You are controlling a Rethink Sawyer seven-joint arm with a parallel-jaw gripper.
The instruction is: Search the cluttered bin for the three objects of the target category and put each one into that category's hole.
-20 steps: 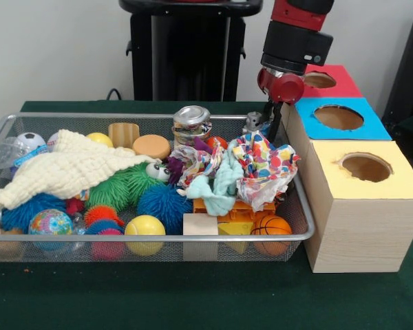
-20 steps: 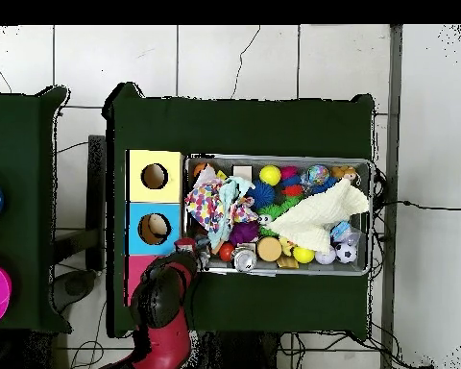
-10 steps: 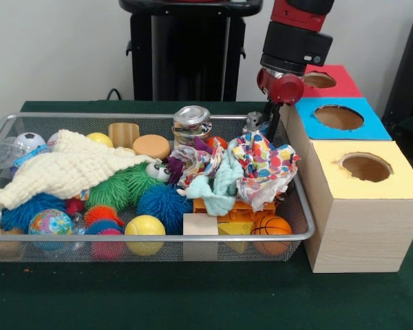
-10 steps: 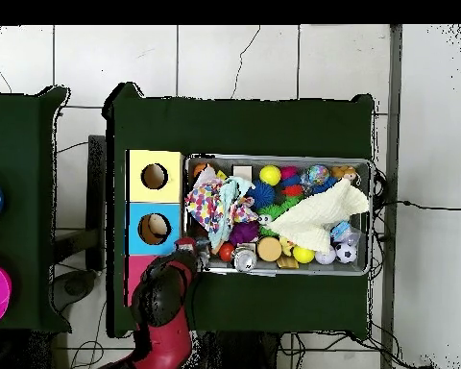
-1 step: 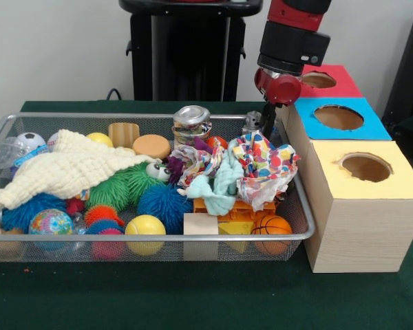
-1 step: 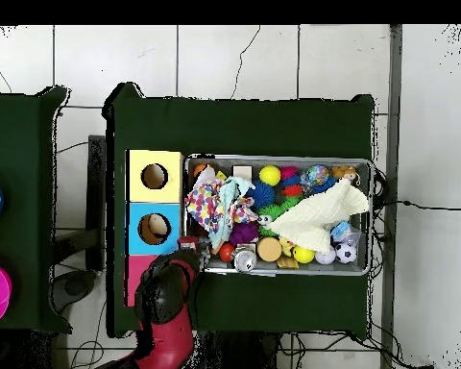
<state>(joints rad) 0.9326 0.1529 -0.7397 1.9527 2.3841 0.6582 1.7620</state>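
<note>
Fingers' state: cannot tell, tips hidden behind the cloth (image 5: 265, 165). Gripper (image 5: 267, 127) hangs at the bin's (image 5: 158, 237) 1 o'clock corner. Best to lift straight up, clearing the rim before swinging to a hole.

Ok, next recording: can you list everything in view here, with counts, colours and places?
Wire mesh bin: one, silver, on the green table.
Knitted cloth: one, cream, bin's left.
Patterned cloths: crumpled, multicoloured, bin's right.
Spiky rubber balls: several; blue, green, red.
Smooth yellow balls: two, one at the front edge, one at the back.
Mini basketball: one, orange, front right corner.
Metal can: one, silver, back.
Sorting boxes: three; yellow, blue, red tops, beside bin.
Gripper: one, at bin's back right corner.
</note>
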